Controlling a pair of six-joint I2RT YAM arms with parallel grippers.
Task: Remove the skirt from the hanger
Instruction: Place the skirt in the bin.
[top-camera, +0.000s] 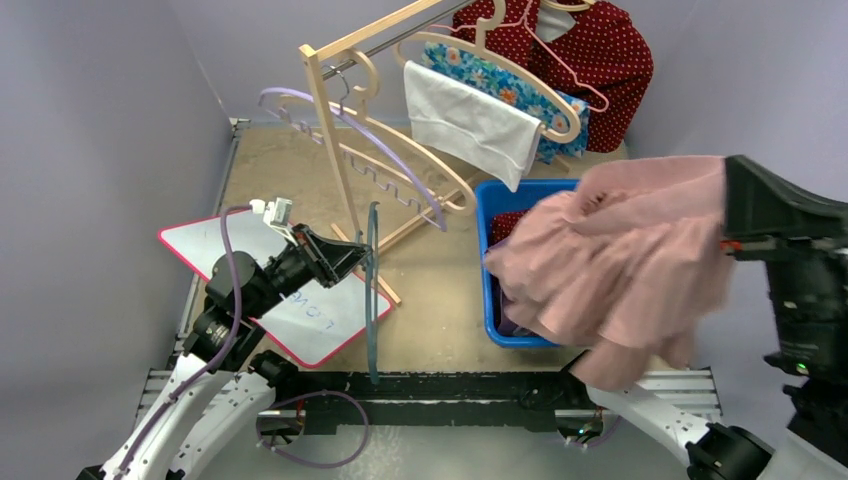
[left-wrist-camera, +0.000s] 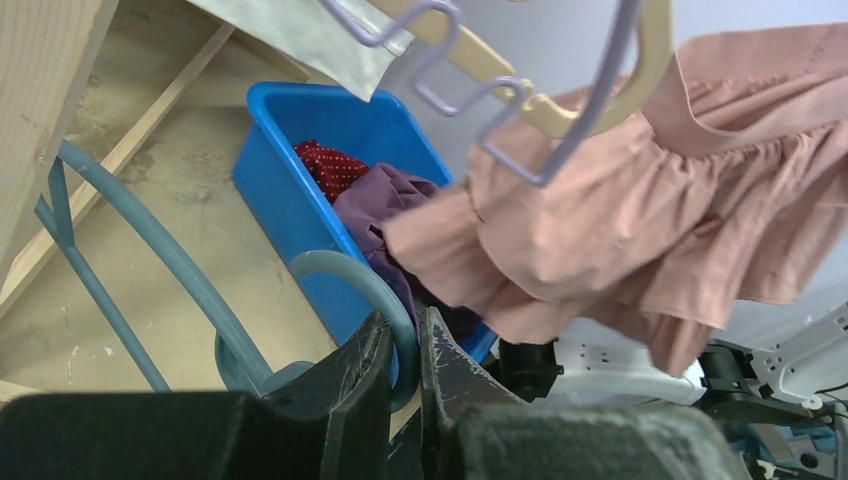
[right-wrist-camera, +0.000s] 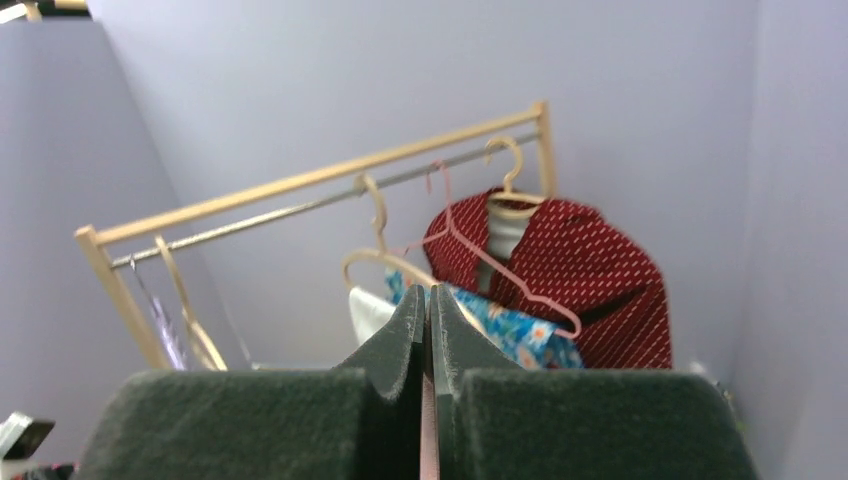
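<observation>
The pink skirt (top-camera: 620, 265) hangs bunched in the air over the blue bin (top-camera: 487, 210), with my right gripper (top-camera: 724, 243) shut on its upper edge. In the right wrist view a thin pink strip of the skirt (right-wrist-camera: 428, 425) shows between the closed fingers of that gripper (right-wrist-camera: 428, 298). The bare blue-grey hanger (top-camera: 372, 290) stands edge-on left of the bin, apart from the skirt. My left gripper (left-wrist-camera: 405, 335) is shut on the hanger's hook (left-wrist-camera: 372, 282). Beyond the hook, the left wrist view shows the skirt (left-wrist-camera: 640, 220) above the bin (left-wrist-camera: 290, 190).
A wooden clothes rack (top-camera: 328, 130) stands behind, carrying a purple hanger (top-camera: 300, 100), a white cloth (top-camera: 470, 120), a floral garment (top-camera: 510, 85) and a red dotted garment (top-camera: 595, 50). A pink-rimmed whiteboard (top-camera: 310, 325) lies at the left. Clothes fill the bin.
</observation>
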